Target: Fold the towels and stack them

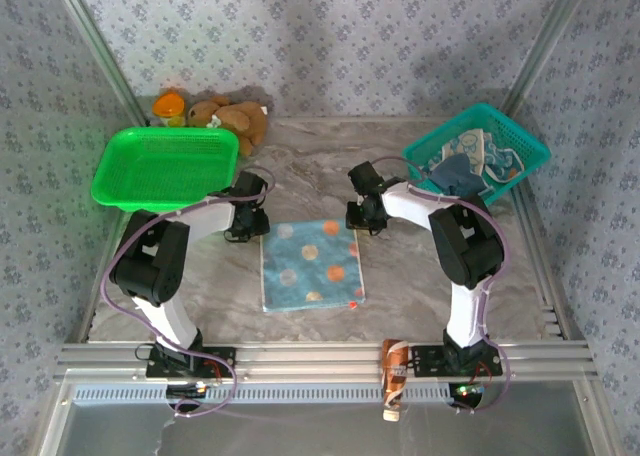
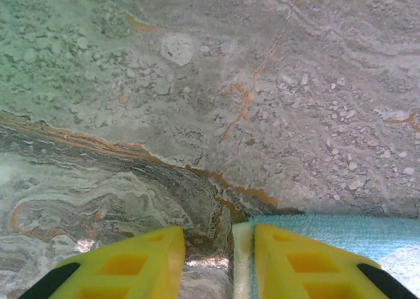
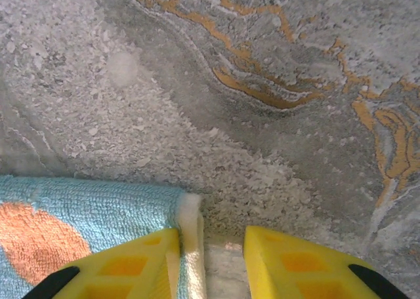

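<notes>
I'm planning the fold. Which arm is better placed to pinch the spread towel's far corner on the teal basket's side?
Right. The right gripper sits open over that corner of the towel; the left gripper is at the opposite far corner.

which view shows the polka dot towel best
Top external: the polka dot towel lies flat and fully visible. The left wrist view shows a blue corner; the right wrist view a corner with an orange dot.

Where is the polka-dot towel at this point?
In the top view the polka-dot towel lies flat at the middle of the marble table, with the left gripper and right gripper at its far corners.
</notes>
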You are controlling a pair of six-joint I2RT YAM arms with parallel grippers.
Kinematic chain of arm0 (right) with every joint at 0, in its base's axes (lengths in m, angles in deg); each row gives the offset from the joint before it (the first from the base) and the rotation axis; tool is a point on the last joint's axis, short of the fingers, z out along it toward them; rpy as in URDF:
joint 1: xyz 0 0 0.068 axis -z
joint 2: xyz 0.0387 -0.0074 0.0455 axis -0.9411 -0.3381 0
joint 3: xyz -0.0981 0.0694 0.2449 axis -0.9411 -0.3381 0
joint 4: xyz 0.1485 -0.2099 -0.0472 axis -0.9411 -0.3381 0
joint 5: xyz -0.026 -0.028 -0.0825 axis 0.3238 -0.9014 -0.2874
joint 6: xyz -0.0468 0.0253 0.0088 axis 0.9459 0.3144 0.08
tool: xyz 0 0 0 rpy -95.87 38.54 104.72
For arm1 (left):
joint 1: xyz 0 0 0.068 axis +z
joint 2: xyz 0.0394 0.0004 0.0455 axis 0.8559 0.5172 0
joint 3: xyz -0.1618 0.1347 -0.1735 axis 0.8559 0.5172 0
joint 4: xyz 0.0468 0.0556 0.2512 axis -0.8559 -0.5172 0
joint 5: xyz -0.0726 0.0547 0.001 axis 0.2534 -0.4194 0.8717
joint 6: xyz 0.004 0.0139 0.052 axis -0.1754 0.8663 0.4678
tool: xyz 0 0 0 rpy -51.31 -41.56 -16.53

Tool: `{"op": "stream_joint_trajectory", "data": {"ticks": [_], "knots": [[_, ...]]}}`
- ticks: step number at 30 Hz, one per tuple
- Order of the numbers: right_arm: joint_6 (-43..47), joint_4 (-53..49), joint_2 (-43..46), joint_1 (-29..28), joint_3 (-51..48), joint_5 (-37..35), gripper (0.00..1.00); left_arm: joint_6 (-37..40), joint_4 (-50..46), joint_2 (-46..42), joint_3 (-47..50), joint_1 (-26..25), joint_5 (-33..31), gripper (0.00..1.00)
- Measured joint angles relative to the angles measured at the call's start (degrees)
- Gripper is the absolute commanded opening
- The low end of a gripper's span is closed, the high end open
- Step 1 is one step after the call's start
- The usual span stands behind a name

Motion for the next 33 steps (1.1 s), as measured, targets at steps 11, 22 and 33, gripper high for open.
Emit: {"op": "stream_joint_trajectory", "data": {"ticks": [11, 22, 33], "knots": [[0.15, 0.48, 0.72, 0.22, 0.04, -0.37, 0.34, 0.61, -1.05, 0.07, -0.9, 0.02, 1.01, 0.35], [0.79, 2.01, 0.76, 1.27, 2.4, 2.69, 0.33, 0.0, -1.03, -0.83, -1.25, 0.02, 4.2, 0.37], [1.66, 2.29, -2.62, 1.38, 2.93, 3.93, 0.33, -0.02, -1.05, 1.07, -1.86, 0.28, 5.01, 0.37]]}}
